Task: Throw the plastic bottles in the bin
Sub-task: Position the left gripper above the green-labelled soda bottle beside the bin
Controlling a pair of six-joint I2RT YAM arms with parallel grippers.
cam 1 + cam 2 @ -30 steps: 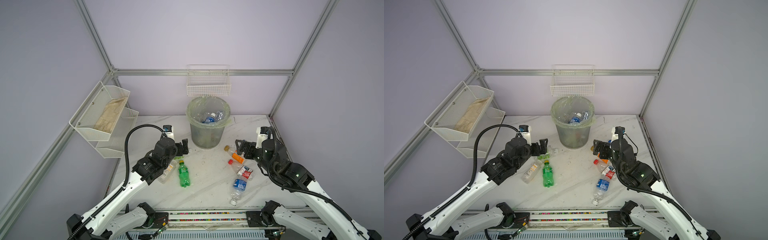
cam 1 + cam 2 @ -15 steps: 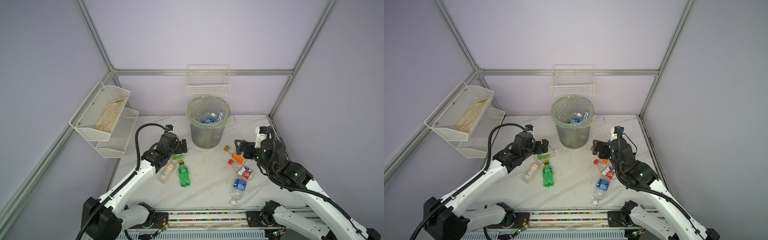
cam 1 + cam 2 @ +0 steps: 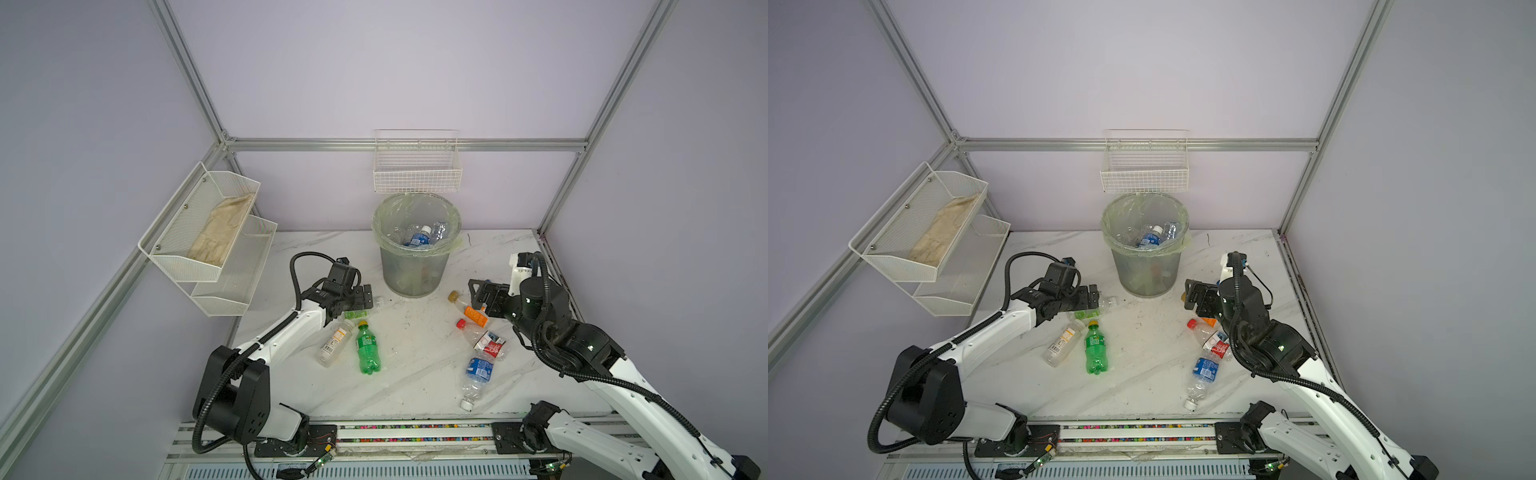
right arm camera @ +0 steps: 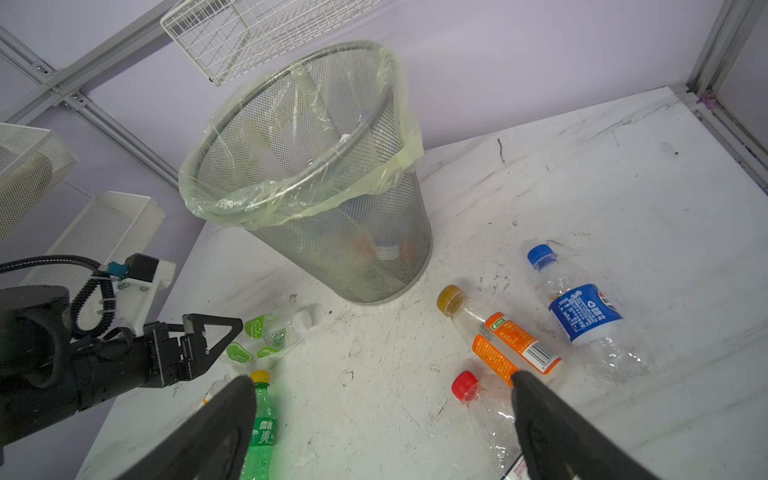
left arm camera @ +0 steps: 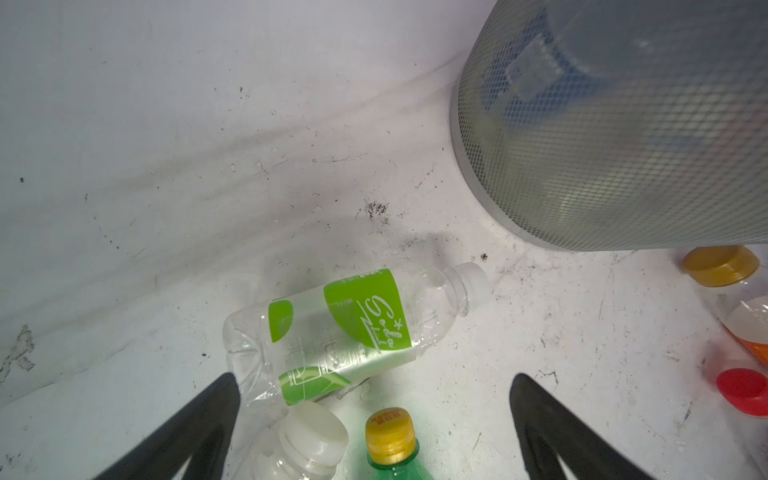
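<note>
Left hand (image 5: 374, 376), spread and empty, hangs over the counter (image 5: 540, 332); the green-labelled clear bottle (image 5: 353, 324) lies on its side just ahead of it, near the bin (image 5: 623, 145). Right hand (image 4: 382, 378), spread too, is high above the counter.

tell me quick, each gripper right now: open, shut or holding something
Left gripper: open, empty, just short of the green-labelled bottle.
Right gripper: open, empty.
</note>
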